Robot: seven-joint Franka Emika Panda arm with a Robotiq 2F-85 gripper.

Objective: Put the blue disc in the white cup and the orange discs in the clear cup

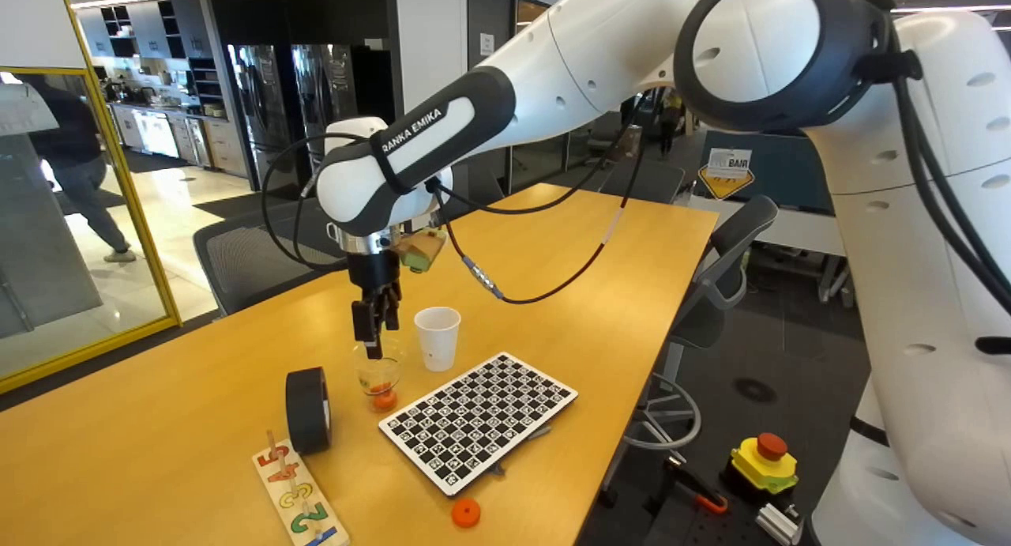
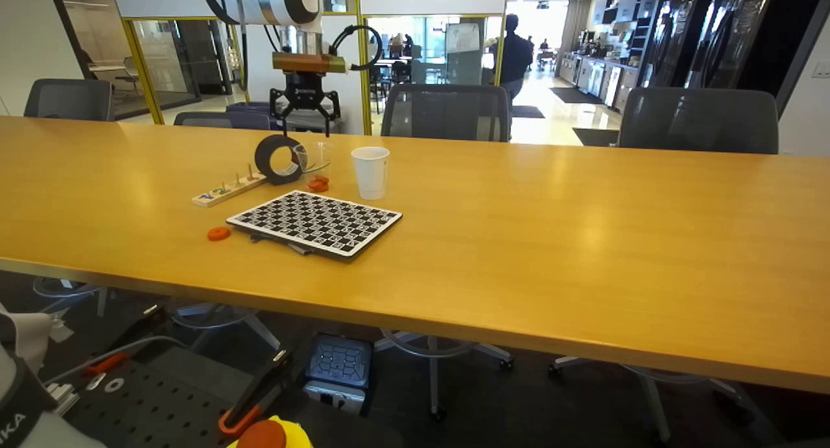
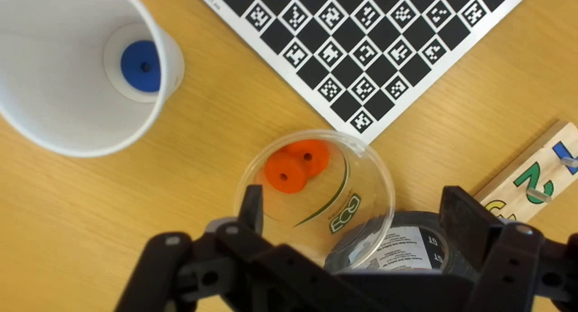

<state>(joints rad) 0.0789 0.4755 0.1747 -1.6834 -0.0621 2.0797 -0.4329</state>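
Blue disc (image 3: 137, 75); orange discs (image 3: 291, 167); white cup (image 1: 437, 342); green-printed clear cup (image 3: 356, 181); black pincer (image 2: 306, 132); black-and-white checkered board (image 1: 479, 416).

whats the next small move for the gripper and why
I'd probably shift the open gripper toward the orange disc lying on the table beside the checkered board. It seems the only one left out: two other orange discs show inside the clear cup, the blue disc sits in the white cup, and the gripper holds nothing.
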